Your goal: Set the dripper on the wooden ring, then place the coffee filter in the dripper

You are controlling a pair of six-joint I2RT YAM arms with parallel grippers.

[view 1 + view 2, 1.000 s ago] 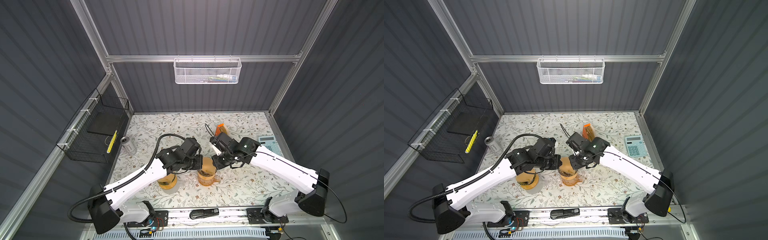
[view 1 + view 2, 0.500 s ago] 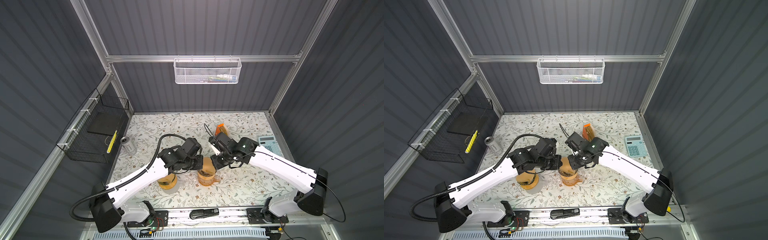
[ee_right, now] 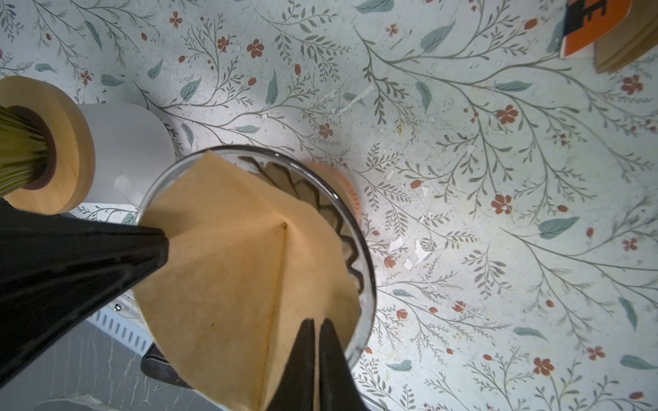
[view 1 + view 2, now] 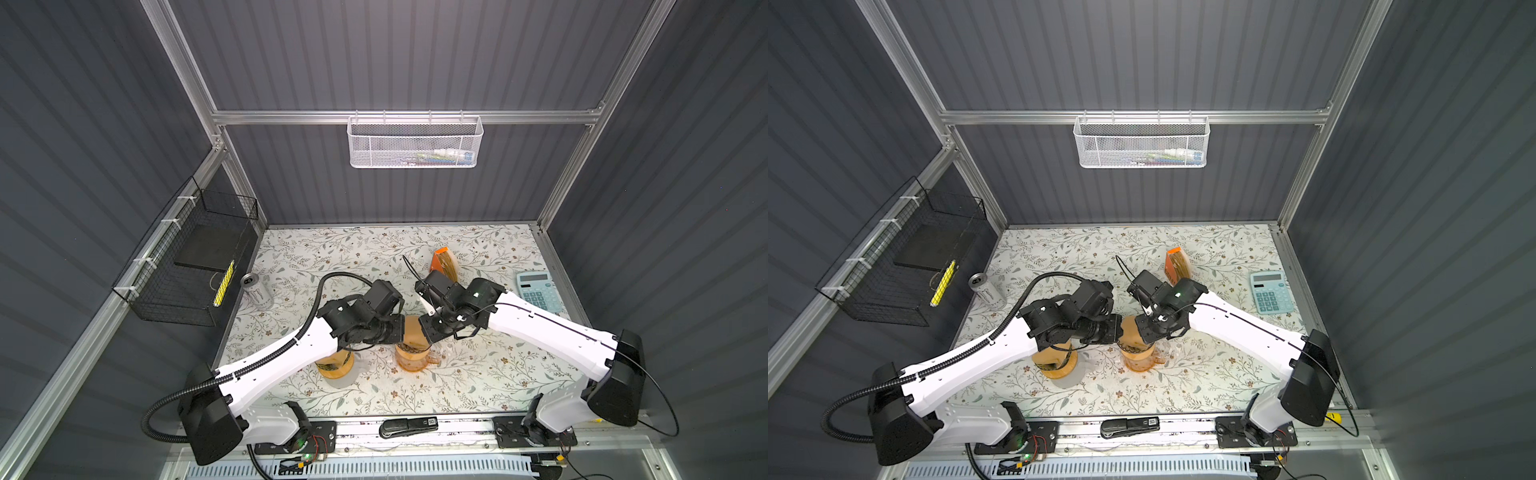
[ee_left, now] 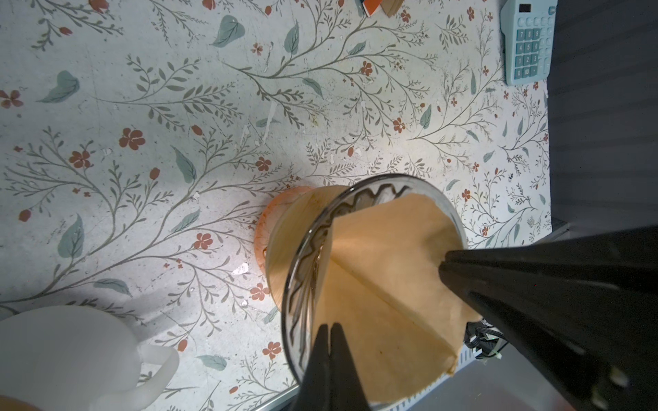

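Note:
The brown paper coffee filter (image 5: 384,270) (image 3: 228,270) sits in the mouth of the glass dripper (image 5: 302,256) (image 3: 368,277), its edges standing above the rim. The dripper has a wooden collar and rests on an orange cup (image 4: 411,361) (image 4: 1138,361). In both top views the two grippers meet over it from opposite sides. My left gripper (image 5: 329,325) (image 4: 400,328) is shut on one edge of the filter. My right gripper (image 3: 317,322) (image 4: 424,328) is shut on the opposite edge. Each wrist view shows the other arm's fingers pinching the far edge.
A second wooden-collared dripper on a white mug (image 3: 128,149) (image 4: 334,365) stands just left of the cup. An orange pack of filters (image 4: 444,266), a blue calculator (image 4: 536,291), a can (image 4: 255,286), a black wire basket (image 4: 195,266) and a black stapler (image 4: 409,426) are around.
My right gripper's jaws have closed onto the filter's edge. Both arms have hardly moved, and the filter stays over the dripper.

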